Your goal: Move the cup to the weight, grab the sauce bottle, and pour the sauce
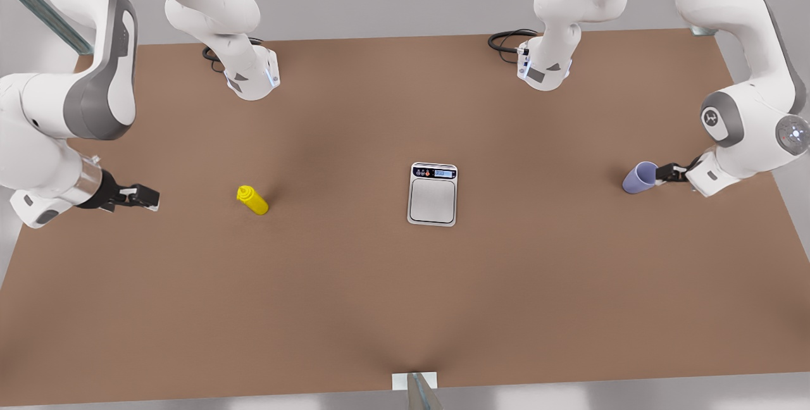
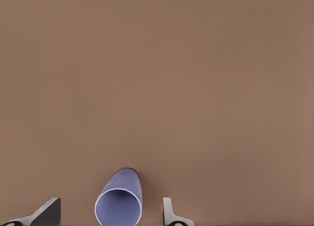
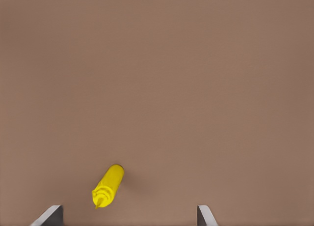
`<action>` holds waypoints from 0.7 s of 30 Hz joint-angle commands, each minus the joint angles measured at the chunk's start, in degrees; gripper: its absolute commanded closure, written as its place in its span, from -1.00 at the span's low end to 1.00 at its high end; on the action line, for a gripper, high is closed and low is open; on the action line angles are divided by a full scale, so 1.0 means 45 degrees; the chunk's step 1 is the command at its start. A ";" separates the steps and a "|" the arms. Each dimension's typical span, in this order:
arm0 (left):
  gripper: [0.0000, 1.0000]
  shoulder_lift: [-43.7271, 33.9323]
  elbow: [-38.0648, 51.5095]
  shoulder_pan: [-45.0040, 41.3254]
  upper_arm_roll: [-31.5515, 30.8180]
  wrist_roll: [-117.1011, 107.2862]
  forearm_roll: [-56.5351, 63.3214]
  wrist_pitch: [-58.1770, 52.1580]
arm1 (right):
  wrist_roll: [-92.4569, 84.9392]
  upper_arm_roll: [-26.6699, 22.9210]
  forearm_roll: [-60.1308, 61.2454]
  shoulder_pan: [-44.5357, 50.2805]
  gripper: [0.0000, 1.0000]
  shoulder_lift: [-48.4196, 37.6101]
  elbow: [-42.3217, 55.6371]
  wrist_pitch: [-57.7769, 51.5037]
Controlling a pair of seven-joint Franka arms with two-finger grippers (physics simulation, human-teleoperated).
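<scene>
The lavender-blue cup (image 1: 639, 177) stands near the front view's right edge. My left gripper (image 1: 666, 173) is right beside it. In the left wrist view the cup (image 2: 119, 199) shows its open mouth between the spread fingers (image 2: 49, 211) of the left gripper (image 2: 112, 202); a gap remains on each side. The silver weight (image 1: 433, 194) lies mid-table. The yellow sauce bottle (image 1: 253, 200) sits toward the front view's left, with my right gripper (image 1: 147, 197) open and well apart from it. In the right wrist view the bottle (image 3: 108, 185) points its nozzle at the camera, ahead of the right gripper (image 3: 130, 209).
The brown table (image 1: 354, 296) stretches wide around the objects. Both arm bases (image 1: 253, 78) (image 1: 544, 68) stand at the far edge with black cables. A small white bracket (image 1: 414, 381) sits at the near edge.
</scene>
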 commanded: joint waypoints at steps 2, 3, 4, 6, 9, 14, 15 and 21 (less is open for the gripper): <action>-1.00 -0.0204 -0.0871 0.0072 0.0158 0.0184 -0.0345 0.0889 | -0.0020 0.0019 -0.0017 0.0018 -1.00 0.0087 0.0013 0.0007; -1.00 -0.0204 -0.1224 0.0072 0.0411 0.0477 -0.0345 0.1281 | -0.0040 0.0019 -0.0036 0.0018 -1.00 0.0107 -0.0006 0.0007; -1.00 -0.0165 -0.1478 0.0072 0.0528 0.0633 -0.0345 0.1632 | -0.0059 0.0019 -0.0055 0.0018 -1.00 0.0107 -0.0045 0.0027; -1.00 -0.0029 -0.1752 0.0072 0.0724 0.0634 -0.0345 0.1887 | -0.0176 0.0019 -0.0017 0.0018 -1.00 0.0029 -0.0514 0.0203; -1.00 0.0538 -0.1752 0.0092 0.1056 0.0653 -0.0384 0.2199 | -0.1912 0.0038 0.0256 0.0174 -1.00 -0.0030 -0.0768 0.0300; -1.00 0.1319 -0.2045 0.0131 0.1193 0.0985 -0.0443 0.2453 | -0.7461 0.0019 0.1663 -0.0451 -1.00 -0.0089 -0.1901 0.0730; -1.00 0.1416 -0.2045 0.0364 0.1193 0.1005 -0.0579 0.2473 | -0.7754 0.0019 0.1683 -0.0373 -1.00 -0.0088 -0.1940 0.0730; -1.00 0.2100 -0.2005 0.0717 0.1212 0.1161 -0.0814 0.2844 | -1.6168 -0.0020 0.5939 -0.1135 -1.00 0.0126 -0.3659 0.0866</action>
